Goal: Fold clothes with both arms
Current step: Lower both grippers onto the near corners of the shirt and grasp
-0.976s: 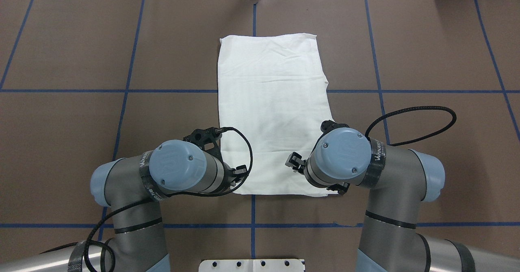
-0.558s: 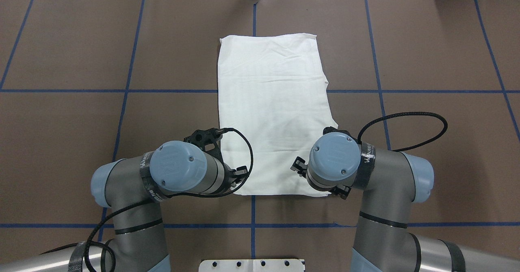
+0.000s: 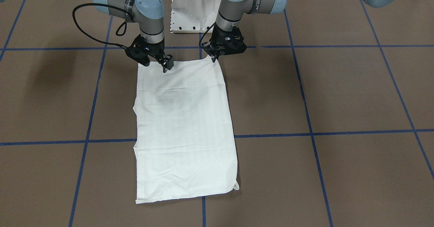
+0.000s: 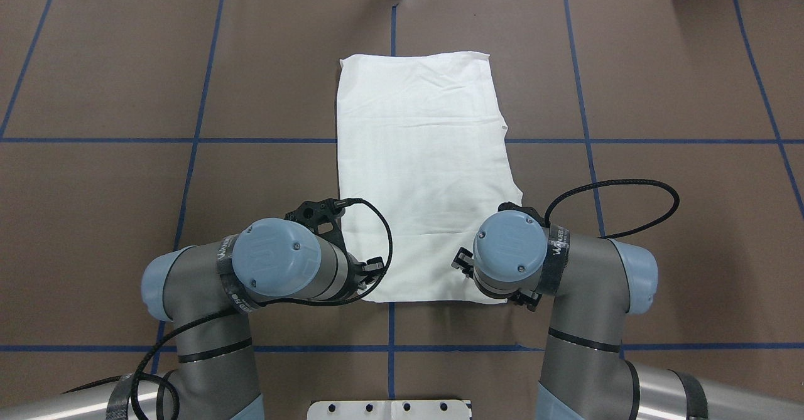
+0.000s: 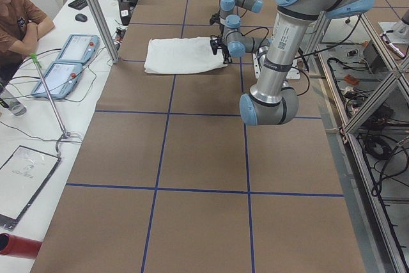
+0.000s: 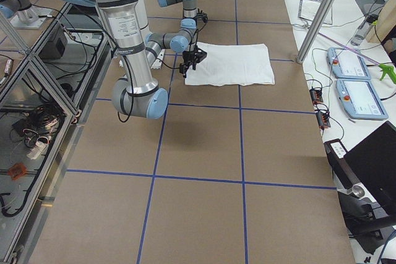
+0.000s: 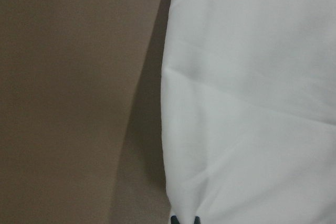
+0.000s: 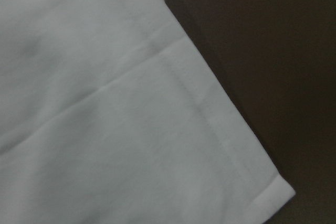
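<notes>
Otherwise, white pedestal (image 3: pixel 194 11) near T-shirt (image 3: pixel 183 128).

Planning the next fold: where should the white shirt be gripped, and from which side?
Probably the two corners of the short edge where the left gripper and right gripper are, coming down from above: the shirt lies flat as a long rectangle.
</notes>
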